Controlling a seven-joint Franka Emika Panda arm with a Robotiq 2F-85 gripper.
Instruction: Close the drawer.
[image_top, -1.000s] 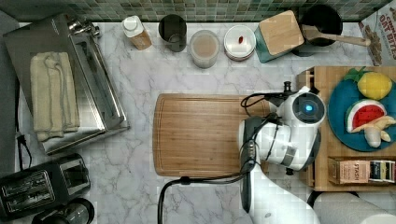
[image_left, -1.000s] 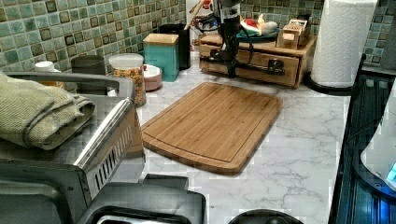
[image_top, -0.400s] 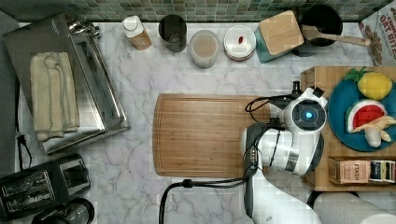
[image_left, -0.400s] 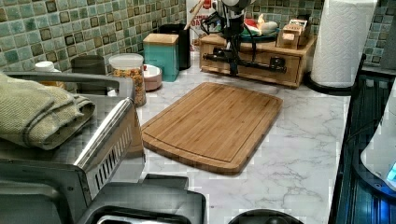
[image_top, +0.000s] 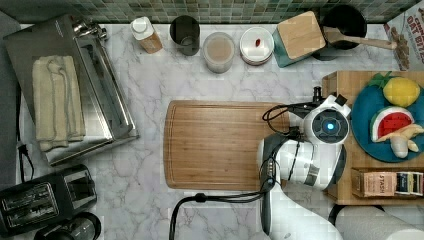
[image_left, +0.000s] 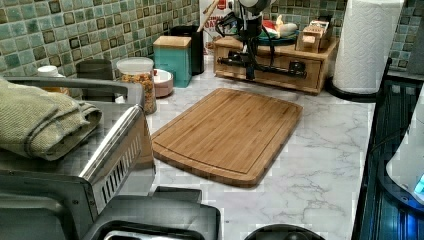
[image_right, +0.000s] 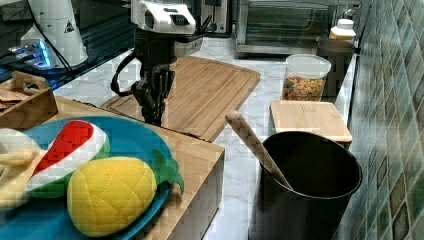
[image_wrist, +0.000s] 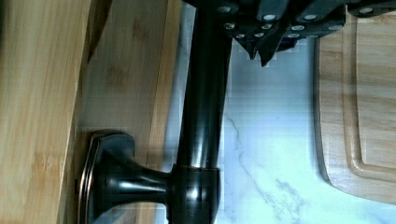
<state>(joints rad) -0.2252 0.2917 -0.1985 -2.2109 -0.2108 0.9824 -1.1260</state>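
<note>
The drawer (image_left: 300, 71) sits pushed in under the wooden shelf (image_top: 340, 85). Its bamboo front (image_wrist: 133, 93) is close to flush, and the tray inside is hidden. A dark bar handle (image_wrist: 205, 116) runs across the front (image_left: 272, 69). My gripper (image_left: 248, 70) hangs straight down at the handle, shut with nothing between its fingers. The fingertips (image_wrist: 261, 46) rest against the bar on the side facing the counter. From the right view the gripper (image_right: 154, 111) stands just off the shelf edge. From the top view my wrist (image_top: 327, 126) covers it.
A large cutting board (image_top: 220, 145) lies on the marble just in front of the shelf. A blue plate (image_top: 367, 107) of toy fruit and a tea box (image_top: 385, 182) sit on the shelf top. Jars and canisters (image_top: 218, 50) line the tiled wall, a toaster oven (image_top: 70, 85) stands farther off.
The drawer front has slid back toward the shelf. My gripper followed it, staying against the handle.
</note>
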